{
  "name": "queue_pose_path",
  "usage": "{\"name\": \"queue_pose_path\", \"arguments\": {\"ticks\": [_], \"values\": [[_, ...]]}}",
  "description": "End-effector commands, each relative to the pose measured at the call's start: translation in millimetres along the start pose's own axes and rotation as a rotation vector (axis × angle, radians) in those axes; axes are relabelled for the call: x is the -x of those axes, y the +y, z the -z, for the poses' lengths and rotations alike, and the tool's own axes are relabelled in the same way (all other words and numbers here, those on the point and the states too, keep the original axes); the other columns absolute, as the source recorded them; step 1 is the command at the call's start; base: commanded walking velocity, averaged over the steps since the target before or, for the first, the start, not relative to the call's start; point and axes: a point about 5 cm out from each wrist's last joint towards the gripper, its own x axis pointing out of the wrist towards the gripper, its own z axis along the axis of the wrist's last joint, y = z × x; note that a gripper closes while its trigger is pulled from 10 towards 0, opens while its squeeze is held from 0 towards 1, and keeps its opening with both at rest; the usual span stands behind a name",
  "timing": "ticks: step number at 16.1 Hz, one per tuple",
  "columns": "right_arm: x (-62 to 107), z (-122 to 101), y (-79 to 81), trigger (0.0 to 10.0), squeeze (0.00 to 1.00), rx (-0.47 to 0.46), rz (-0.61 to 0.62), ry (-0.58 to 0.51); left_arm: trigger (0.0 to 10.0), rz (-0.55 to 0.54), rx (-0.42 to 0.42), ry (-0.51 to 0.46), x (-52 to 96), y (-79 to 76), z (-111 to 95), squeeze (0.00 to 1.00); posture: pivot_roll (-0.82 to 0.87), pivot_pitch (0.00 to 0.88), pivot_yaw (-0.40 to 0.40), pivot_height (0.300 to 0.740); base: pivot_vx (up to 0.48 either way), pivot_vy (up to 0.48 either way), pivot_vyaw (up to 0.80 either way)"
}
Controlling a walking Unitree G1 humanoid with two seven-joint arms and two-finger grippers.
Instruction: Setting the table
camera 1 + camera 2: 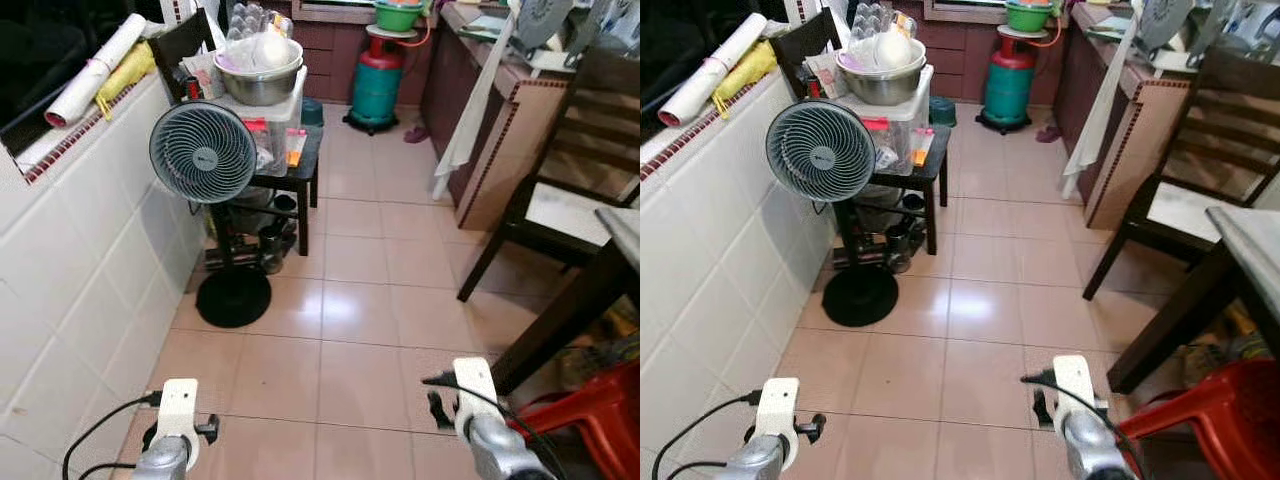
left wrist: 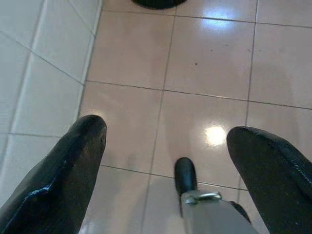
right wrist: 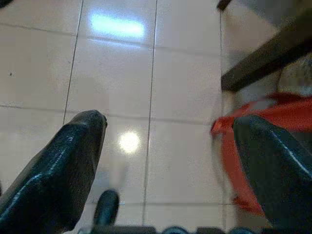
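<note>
The dark dining table [image 1: 622, 228] with a grey top shows its corner at the right edge. A dark wooden chair [image 1: 555, 205] with a pale seat stands just behind it. Both arms hang low over the pink tiled floor [image 1: 350, 310]. In the left wrist view my left gripper [image 2: 165, 139] is open, with bare tile between its black fingers [image 2: 73, 165]. The right gripper [image 3: 168, 129] is open too, holding nothing, and a red plastic stool [image 3: 243, 146] lies close beside one finger.
A standing fan [image 1: 203, 152] is by the tiled left wall. Behind it a dark chair carries a plastic box and a metal bowl [image 1: 258, 78]. A green gas cylinder [image 1: 377, 85] stands at the far end, a wooden counter [image 1: 500, 110] at the right.
</note>
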Motion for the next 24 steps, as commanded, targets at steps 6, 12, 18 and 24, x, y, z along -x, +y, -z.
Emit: {"name": "queue_pose_path", "arguments": {"ticks": [6, 12, 18, 24], "values": [[1.3, 7, 1.1, 10.0, 0.0, -0.036, -0.004, 0.017, 10.0, 0.017, 0.035, 0.034, 1.1, -0.7, 7, 0.0, -0.01, 0.0, -0.003, 0.74, 0.0, 0.0, 0.0], [-5.5, -35, 16.1, 10.0, 0.0, -0.136, -0.092, -0.083, 10.0, 0.102, 0.103, -0.054, -5.2, -10.4, -31, 0.0, -0.02, 0.0, 0.016, 0.74, 0.0, 0.0, 0.0], [-3.9, -30, 32.3, 10.0, 0.0, -0.193, -0.263, -0.037, 10.0, 0.177, 0.041, -0.054, -6.3, -24.5, -43, 0.0, -0.02, 0.0, 0.032, 0.74, 0.0, 0.0, 0.0], [0.2, -1, 29.9, 10.0, 0.0, -0.243, -0.224, 0.035, 10.0, 0.168, 0.032, 0.007, -5.2, -18.3, -28, 0.0, -0.02, 0.0, 0.057, 0.74, 0.0, 0.0, 0.0]]}}
